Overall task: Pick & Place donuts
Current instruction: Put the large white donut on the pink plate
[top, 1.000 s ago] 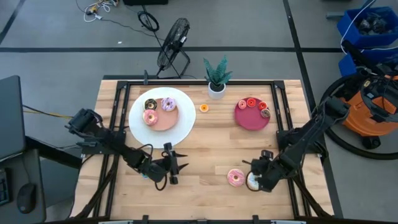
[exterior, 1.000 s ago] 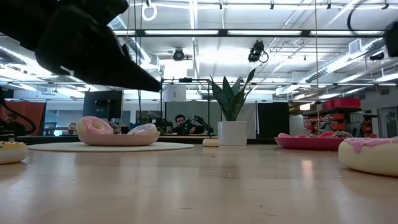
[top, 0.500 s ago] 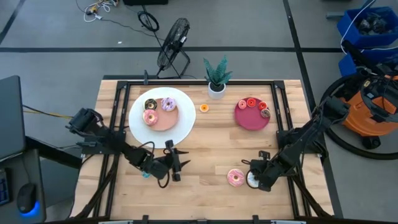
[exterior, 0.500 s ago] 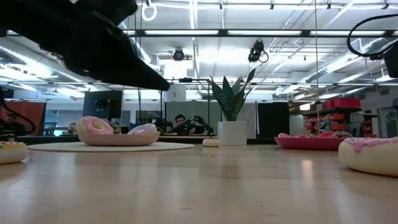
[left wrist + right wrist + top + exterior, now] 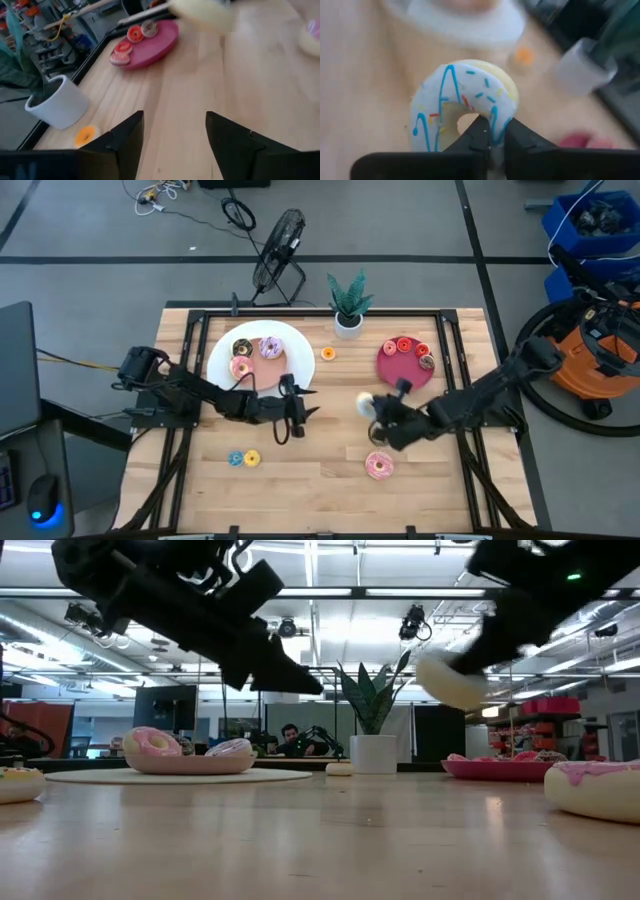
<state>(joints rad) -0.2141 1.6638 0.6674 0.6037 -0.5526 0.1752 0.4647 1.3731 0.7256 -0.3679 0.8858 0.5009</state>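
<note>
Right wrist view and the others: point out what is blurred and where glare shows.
Right wrist view: the white donut with blue drizzle, pinched in the right gripper, is sharp; the table and potted plant behind smear. Left wrist view: a pale blurred shape runs along the top. Low view: the ceiling lights glare, and the carried donut is softened by motion.

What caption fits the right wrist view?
Right gripper shut on a white-frosted donut with blue drizzle, held above the wooden table.
</note>
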